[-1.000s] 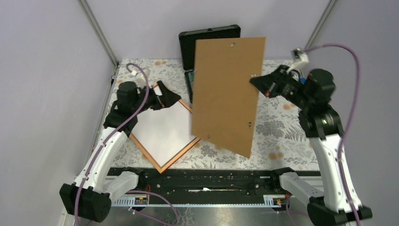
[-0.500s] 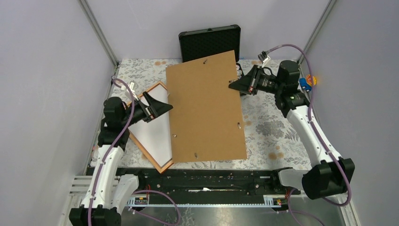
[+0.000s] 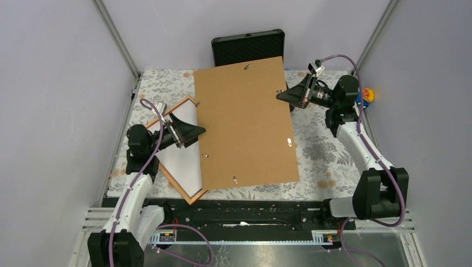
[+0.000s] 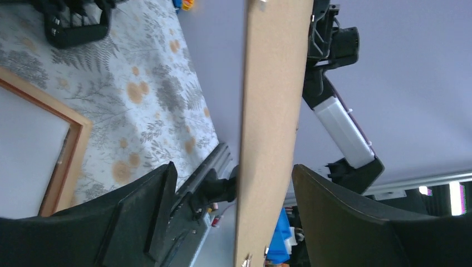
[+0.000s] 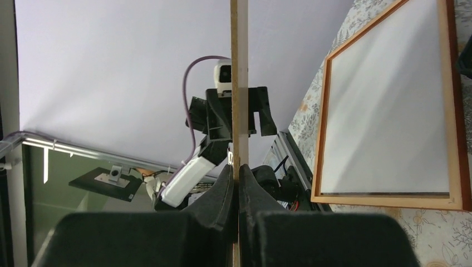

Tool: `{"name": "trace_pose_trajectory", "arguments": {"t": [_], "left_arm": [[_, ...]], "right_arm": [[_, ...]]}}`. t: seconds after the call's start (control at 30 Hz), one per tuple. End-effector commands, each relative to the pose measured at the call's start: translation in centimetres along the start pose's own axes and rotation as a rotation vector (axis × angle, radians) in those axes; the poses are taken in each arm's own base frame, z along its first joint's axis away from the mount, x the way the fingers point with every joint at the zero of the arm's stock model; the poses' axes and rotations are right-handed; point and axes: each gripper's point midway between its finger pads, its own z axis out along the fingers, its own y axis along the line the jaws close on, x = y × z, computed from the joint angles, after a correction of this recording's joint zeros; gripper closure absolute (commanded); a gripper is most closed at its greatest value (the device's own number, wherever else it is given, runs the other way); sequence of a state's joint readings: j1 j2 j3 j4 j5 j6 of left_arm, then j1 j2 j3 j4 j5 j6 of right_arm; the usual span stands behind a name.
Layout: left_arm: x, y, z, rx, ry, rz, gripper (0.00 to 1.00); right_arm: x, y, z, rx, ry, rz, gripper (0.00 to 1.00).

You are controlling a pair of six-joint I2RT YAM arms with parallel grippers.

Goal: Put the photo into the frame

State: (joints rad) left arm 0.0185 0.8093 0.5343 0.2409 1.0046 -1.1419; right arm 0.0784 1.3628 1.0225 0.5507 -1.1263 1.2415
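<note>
1 photo (image 3: 186,164) lies white side up inside 1 frame (image 5: 389,201), so no picture side shows. The thin orange-brown frame lies flat on the left part of the table (image 3: 328,150), turned at a slant to the table's edges, and the white sheet fills it almost to the wood on every side that is visible.

1 brown backing board (image 3: 245,122) is held up off the table, and in the top view it hides the right part of the frame and photo. 6 small metal tabs (image 3: 289,141) show near its edges.

The right gripper (image 5: 238,167) has its 2 fingers pinched tight on the board's far right edge, carrying it. The left gripper (image 4: 232,167) is spread wide with 1 finger on each side of the board's left edge; its wrist view shows a gap on both sides, so it grips nothing.

Behind the board, at the far edge of the table, is 1 black case (image 3: 247,47). 1 small blue and yellow toy (image 3: 366,95) sits at the right edge, behind the right arm
</note>
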Motion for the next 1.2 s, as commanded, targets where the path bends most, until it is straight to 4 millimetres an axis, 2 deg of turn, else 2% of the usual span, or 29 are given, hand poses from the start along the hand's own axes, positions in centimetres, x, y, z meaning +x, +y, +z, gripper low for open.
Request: {"name": "trace_pose_trajectory", "arguments": {"t": [0.0, 0.03, 0.1, 0.33, 0.47, 0.6, 0.8, 1.03, 1.07, 1.13, 1.17], "left_arm": [[0.4, -4.1, -0.6, 0.212, 0.038, 0.017, 0.26], [0.4, -4.0, -0.6, 0.216, 0.040, 0.008, 0.34], [0.5, -4.2, -0.6, 0.229, 0.039, 0.002, 0.44], [0.3, -5.0, -0.8, 0.267, 0.026, 0.017, 0.56], [0.4, -6.0, -1.1, 0.316, 0.033, 0.031, 0.51], [0.8, -6.6, -1.2, 0.352, 0.058, 0.030, 0.52], [0.8, -7.0, -1.1, 0.373, 0.070, 0.043, 0.77], [1.6, -7.9, -0.8, 0.399, 0.118, 0.072, 0.85], [1.6, -8.0, -0.8, 0.401, 0.120, 0.078, 0.88], [1.6, -8.3, -0.8, 0.402, 0.123, 0.088, 1.00], [1.5, -8.4, -0.8, 0.398, 0.121, 0.091, 1.00]], "right_arm": [[0.0, 2.2, -0.3, -0.069, 0.030, -0.051, 1.00], [-0.1, 2.2, -0.3, -0.072, 0.031, -0.051, 1.00], [0.0, 2.1, -0.3, -0.074, 0.033, -0.048, 1.00], [0.1, 1.8, -0.3, -0.072, 0.031, -0.043, 1.00], [0.1, 1.6, -0.2, -0.071, 0.026, -0.034, 1.00], [0.1, 1.8, -0.3, -0.087, 0.021, -0.026, 1.00], [0.3, 2.0, -0.3, -0.108, 0.025, -0.028, 1.00], [0.3, 1.7, -0.3, -0.108, 0.021, -0.021, 1.00], [0.3, 1.6, -0.3, -0.108, 0.021, -0.021, 1.00], [0.3, 1.5, -0.3, -0.107, 0.019, -0.021, 1.00], [0.3, 1.3, -0.3, -0.105, 0.019, -0.019, 0.97]]}}
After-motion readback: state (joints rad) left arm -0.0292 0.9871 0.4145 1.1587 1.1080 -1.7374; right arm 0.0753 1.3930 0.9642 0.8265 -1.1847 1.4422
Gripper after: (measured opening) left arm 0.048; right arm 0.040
